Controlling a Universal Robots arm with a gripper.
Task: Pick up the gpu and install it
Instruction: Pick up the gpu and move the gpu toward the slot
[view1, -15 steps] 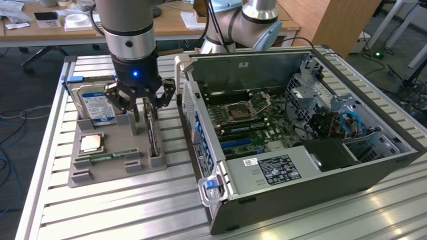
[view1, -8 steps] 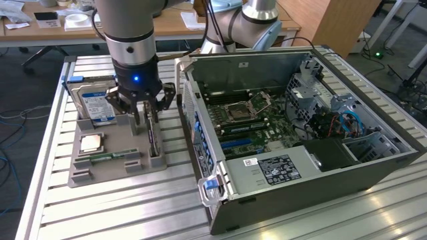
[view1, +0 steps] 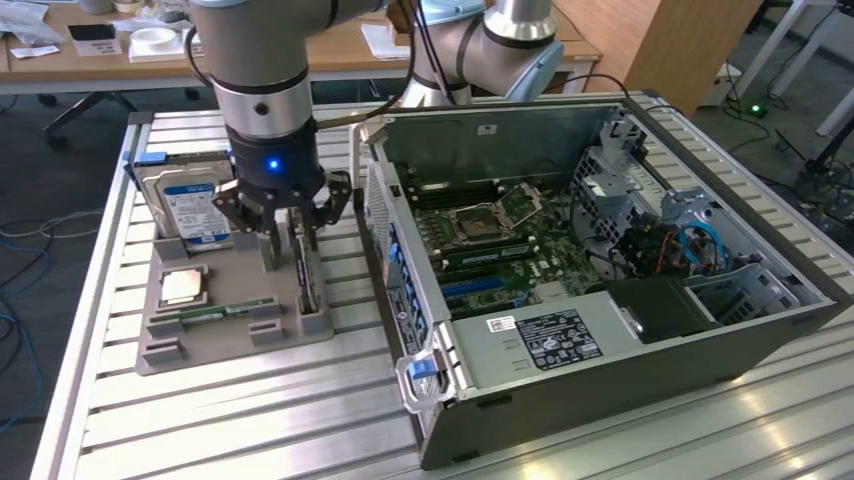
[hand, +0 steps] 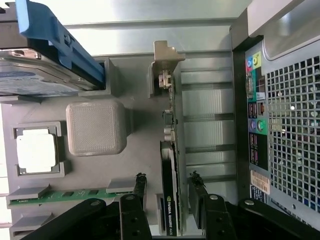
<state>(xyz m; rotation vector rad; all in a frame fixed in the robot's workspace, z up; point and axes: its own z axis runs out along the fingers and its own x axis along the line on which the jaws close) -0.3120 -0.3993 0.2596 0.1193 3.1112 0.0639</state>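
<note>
GPU: thin black expansion card (hand: 170, 200) with a silver metal end bracket, standing upright on its long edge in a slot of the tray, along the tray edge that faces the computer case; seen edge-on in the exterior view (view1: 312, 290).
Bracket end: points away from the gripper, toward the tray's far corner on the case side.
Gripper: black multi-link gripper (hand: 167, 182) on a grey arm, lowered over the card's plain end (view1: 290, 255); its fingers (hand: 140, 186) are spread, one on each side of the card, with a gap showing on both sides; nothing is pinched.
Tray: flat grey moulded parts holder (view1: 240, 345) lying on the table, just beside the case's rear panel.
Block: grey rounded square pad (hand: 95, 127) raised from the tray's middle.
Hard drive: silver drive with a blue-and-white label (view1: 187, 205) in a blue carrier, standing in the tray's far corner away from the case.
Processor: square silver chip (view1: 183, 287) lying flat in a recess at the tray edge away from the case.
RAM: narrow green memory stick (view1: 214, 313) standing on its long edge near the tray's near edge.
Case: open dark-grey tower (view1: 601, 380) lying on its side, motherboard exposed, at the exterior view's right of the tray.
Table: ribbed aluminium tabletop (view1: 200, 420) carrying tray and case.
</note>
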